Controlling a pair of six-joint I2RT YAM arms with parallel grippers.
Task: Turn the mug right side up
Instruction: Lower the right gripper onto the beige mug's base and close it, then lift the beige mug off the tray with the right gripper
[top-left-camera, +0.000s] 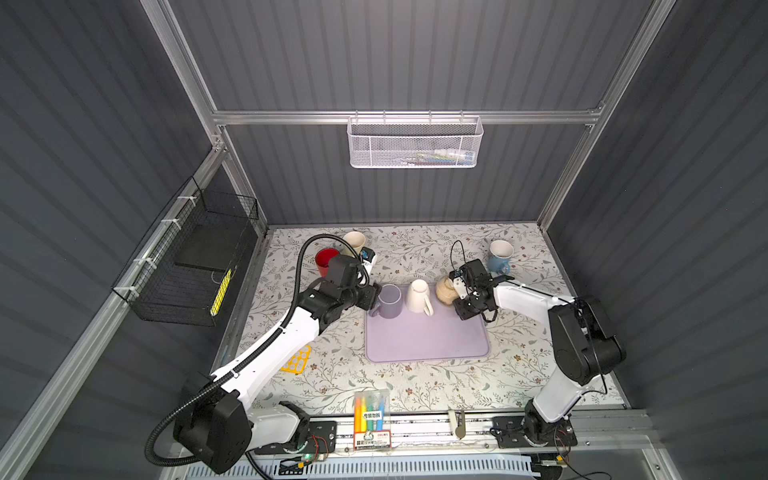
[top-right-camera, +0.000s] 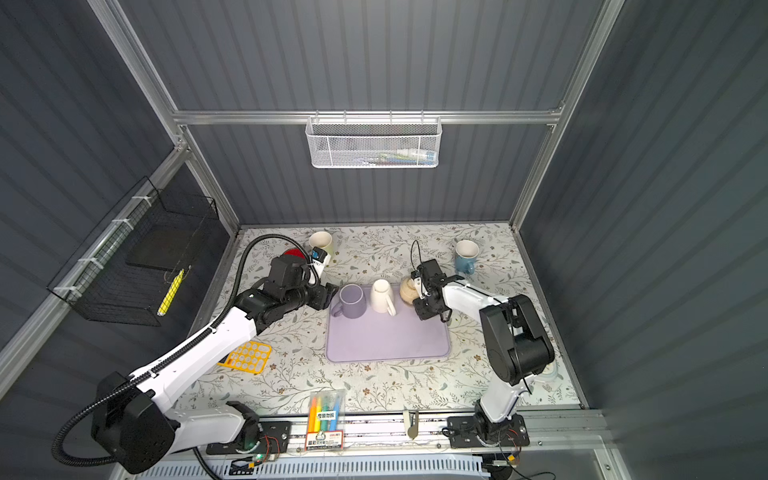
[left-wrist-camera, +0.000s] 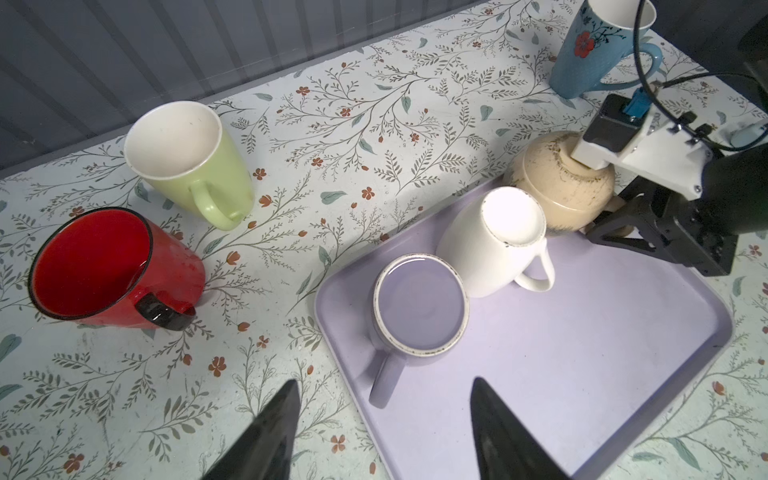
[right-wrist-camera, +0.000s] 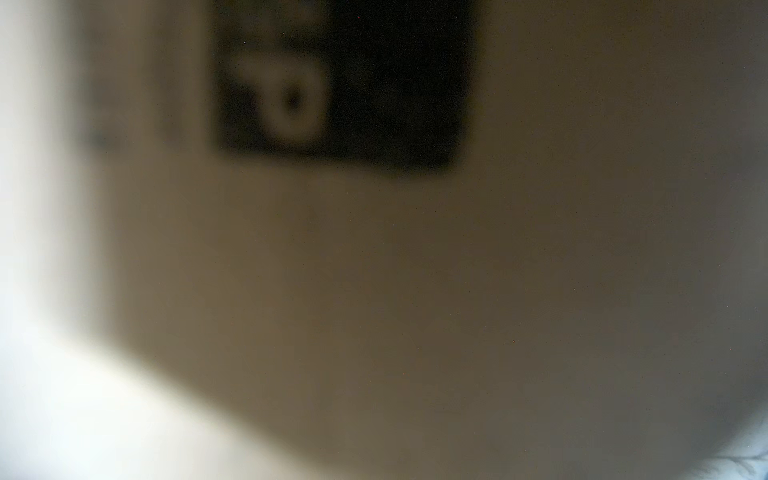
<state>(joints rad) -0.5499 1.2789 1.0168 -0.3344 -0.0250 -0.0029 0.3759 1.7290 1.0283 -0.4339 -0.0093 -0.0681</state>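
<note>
Three mugs stand upside down on the lilac tray (top-left-camera: 428, 340) (left-wrist-camera: 582, 353): a purple mug (top-left-camera: 390, 301) (left-wrist-camera: 419, 307), a white mug (top-left-camera: 419, 295) (left-wrist-camera: 498, 241) and a speckled beige mug (top-left-camera: 445, 293) (top-right-camera: 408, 289) (left-wrist-camera: 552, 187). My right gripper (top-left-camera: 456, 298) (top-right-camera: 419, 297) (left-wrist-camera: 598, 230) is at the beige mug's right side, its fingers closing round the handle. The beige mug (right-wrist-camera: 374, 291) fills the right wrist view as a blur. My left gripper (top-left-camera: 376, 297) (top-right-camera: 332, 293) (left-wrist-camera: 386, 381) is open by the tray's left edge, well above the table and holding nothing.
Upright on the floral table are a red mug (top-left-camera: 326, 259) (left-wrist-camera: 104, 266) and a green mug (top-left-camera: 354, 242) (left-wrist-camera: 187, 162) at the back left, and a blue mug (top-left-camera: 500, 255) (left-wrist-camera: 598, 50) at the back right. A yellow stencil (top-left-camera: 297, 359) and a marker pack (top-left-camera: 371, 409) lie near the front.
</note>
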